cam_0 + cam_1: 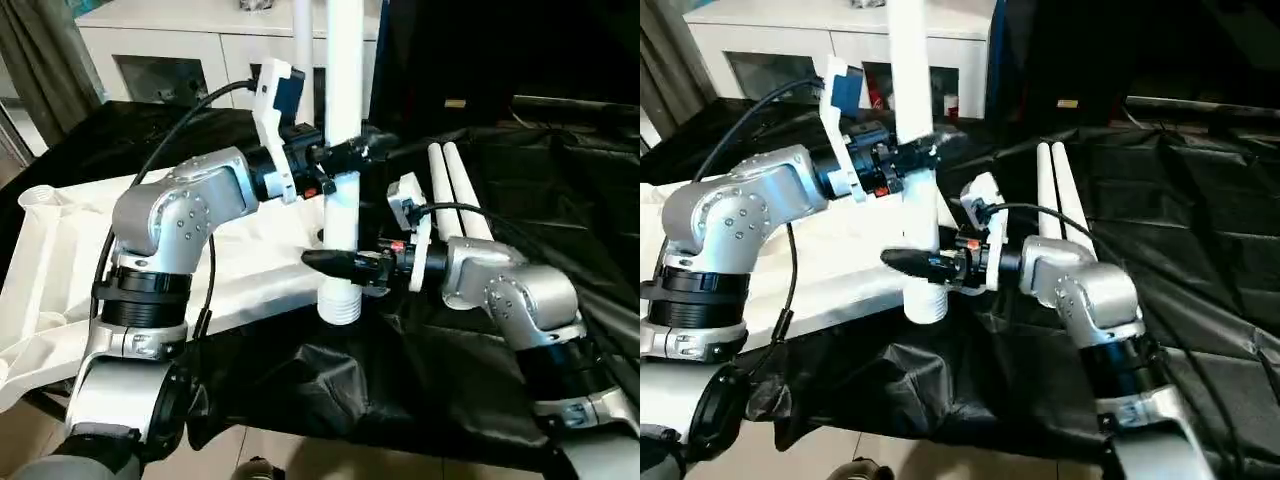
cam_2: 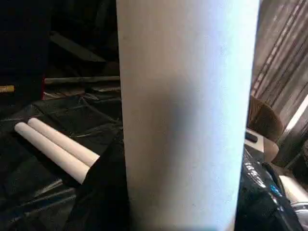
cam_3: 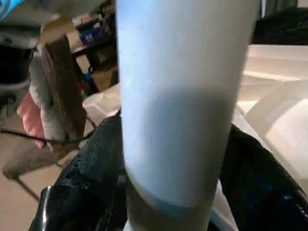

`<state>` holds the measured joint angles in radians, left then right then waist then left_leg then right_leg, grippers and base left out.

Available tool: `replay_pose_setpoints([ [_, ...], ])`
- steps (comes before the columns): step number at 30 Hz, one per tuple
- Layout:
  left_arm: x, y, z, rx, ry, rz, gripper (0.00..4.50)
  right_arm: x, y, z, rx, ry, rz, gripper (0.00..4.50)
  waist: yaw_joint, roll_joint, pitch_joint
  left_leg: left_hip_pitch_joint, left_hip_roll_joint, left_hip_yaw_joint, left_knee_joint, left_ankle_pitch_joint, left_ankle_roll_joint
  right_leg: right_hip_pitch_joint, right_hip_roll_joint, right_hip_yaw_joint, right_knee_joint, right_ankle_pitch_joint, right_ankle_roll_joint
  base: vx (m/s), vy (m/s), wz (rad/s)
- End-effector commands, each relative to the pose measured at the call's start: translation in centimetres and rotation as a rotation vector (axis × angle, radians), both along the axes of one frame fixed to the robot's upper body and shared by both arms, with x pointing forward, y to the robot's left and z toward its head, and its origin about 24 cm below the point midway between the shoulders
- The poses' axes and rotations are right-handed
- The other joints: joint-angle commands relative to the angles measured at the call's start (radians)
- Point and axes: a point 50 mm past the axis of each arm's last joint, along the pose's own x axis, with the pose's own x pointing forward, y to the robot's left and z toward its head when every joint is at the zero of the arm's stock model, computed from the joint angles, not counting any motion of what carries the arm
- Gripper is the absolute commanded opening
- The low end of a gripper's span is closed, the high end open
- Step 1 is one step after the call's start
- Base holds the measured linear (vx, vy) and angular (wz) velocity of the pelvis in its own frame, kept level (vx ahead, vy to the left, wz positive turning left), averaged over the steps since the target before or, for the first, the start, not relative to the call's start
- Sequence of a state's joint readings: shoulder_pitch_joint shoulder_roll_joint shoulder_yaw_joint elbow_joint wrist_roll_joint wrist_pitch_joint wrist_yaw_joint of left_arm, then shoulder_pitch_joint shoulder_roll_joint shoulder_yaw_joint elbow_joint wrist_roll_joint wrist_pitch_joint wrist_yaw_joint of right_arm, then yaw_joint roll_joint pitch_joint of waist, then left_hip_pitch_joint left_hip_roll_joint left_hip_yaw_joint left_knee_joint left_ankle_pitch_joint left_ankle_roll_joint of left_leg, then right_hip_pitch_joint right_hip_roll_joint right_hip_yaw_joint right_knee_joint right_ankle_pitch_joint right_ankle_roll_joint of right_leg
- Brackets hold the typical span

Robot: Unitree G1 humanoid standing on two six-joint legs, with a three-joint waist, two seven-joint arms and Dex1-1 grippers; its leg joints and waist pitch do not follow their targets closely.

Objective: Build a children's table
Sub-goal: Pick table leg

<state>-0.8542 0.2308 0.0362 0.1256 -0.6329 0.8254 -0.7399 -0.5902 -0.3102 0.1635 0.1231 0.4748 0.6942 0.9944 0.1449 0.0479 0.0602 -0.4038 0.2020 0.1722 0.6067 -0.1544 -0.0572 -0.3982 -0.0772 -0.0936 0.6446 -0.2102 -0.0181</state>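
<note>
With both the left claw (image 1: 352, 150) and right claw (image 1: 335, 264) clamped on the upright leg (image 1: 343, 120), I'd keep it plumb and twist it straight down into the tabletop (image 1: 250, 250) corner socket.

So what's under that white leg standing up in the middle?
The upright leg has no socket under it; both claws hold it up just off the corner of the white tabletop. The leg's ribbed bottom end is in plain view.
</note>
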Motion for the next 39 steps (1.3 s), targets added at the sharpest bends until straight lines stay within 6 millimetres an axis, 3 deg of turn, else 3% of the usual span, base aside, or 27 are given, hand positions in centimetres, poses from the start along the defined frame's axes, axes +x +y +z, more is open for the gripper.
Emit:
replay_pose_setpoints([
  [1,-0.09,0.24,0.17,0.012,-0.025,-0.002,1.79,0.23,-0.08,-0.01,-0.043,-0.015,0.007,3.02,0.001,-0.016,-0.083,0.019,0.024,-0.010,-0.058,-0.136,0.001,0.057,-0.069,0.055,-0.083,-0.118,-0.154,0.000,0.000,0.00],
  [15,-0.02,0.15,0.17,0.016,-0.029,-0.017,1.79,0.27,-0.24,-0.40,-0.057,0.032,0.022,3.02,0.002,-0.010,-0.084,0.020,0.024,-0.010,-0.057,-0.140,0.007,0.057,-0.068,0.053,-0.082,-0.113,-0.168,0.000,0.000,0.00],
  [16,-0.11,0.07,0.15,0.017,-0.029,-0.022,1.79,0.18,-0.24,-0.60,-0.062,0.047,0.028,2.73,0.002,-0.011,-0.085,0.020,0.025,-0.011,-0.057,-0.132,0.009,0.057,-0.067,0.053,-0.080,-0.090,-0.172,0.000,0.000,0.00],
  [25,-0.20,-0.01,0.27,0.021,-0.030,-0.034,1.79,0.05,-0.12,-0.84,-0.058,0.078,0.043,2.03,0.003,-0.010,-0.084,0.021,0.026,-0.011,-0.058,-0.143,0.005,0.057,-0.068,0.053,-0.081,-0.106,-0.170,0.000,0.000,0.00],
  [35,-0.10,0.09,0.33,0.023,-0.034,-0.024,1.79,0.01,-0.07,-0.93,-0.048,0.092,0.039,1.93,0.004,-0.010,-0.085,0.021,0.025,-0.011,-0.056,-0.140,0.004,0.057,-0.068,0.053,-0.078,-0.088,-0.178,0.000,0.000,0.00],
  [36,-0.02,0.13,0.38,0.023,-0.037,-0.017,1.79,0.04,-0.06,-0.91,-0.044,0.092,0.035,1.93,0.005,-0.005,-0.085,0.021,0.025,-0.012,-0.056,-0.141,0.004,0.057,-0.069,0.053,-0.078,-0.088,-0.178,0.000,0.000,0.00],
  [37,0.42,0.34,0.43,0.025,-0.047,0.039,2.14,0.11,-0.04,-0.88,-0.038,0.090,0.028,1.93,0.003,-0.007,-0.085,0.020,0.025,-0.011,-0.056,-0.143,0.003,0.058,-0.068,0.053,-0.079,-0.087,-0.176,0.000,0.000,0.00],
  [39,0.78,0.57,0.51,0.017,-0.047,0.075,2.35,0.21,-0.01,-0.87,-0.034,0.087,0.018,1.93,0.004,-0.007,-0.085,0.021,0.023,-0.011,-0.056,-0.148,0.001,0.058,-0.068,0.053,-0.081,-0.093,-0.173,0.000,0.000,0.00],
])
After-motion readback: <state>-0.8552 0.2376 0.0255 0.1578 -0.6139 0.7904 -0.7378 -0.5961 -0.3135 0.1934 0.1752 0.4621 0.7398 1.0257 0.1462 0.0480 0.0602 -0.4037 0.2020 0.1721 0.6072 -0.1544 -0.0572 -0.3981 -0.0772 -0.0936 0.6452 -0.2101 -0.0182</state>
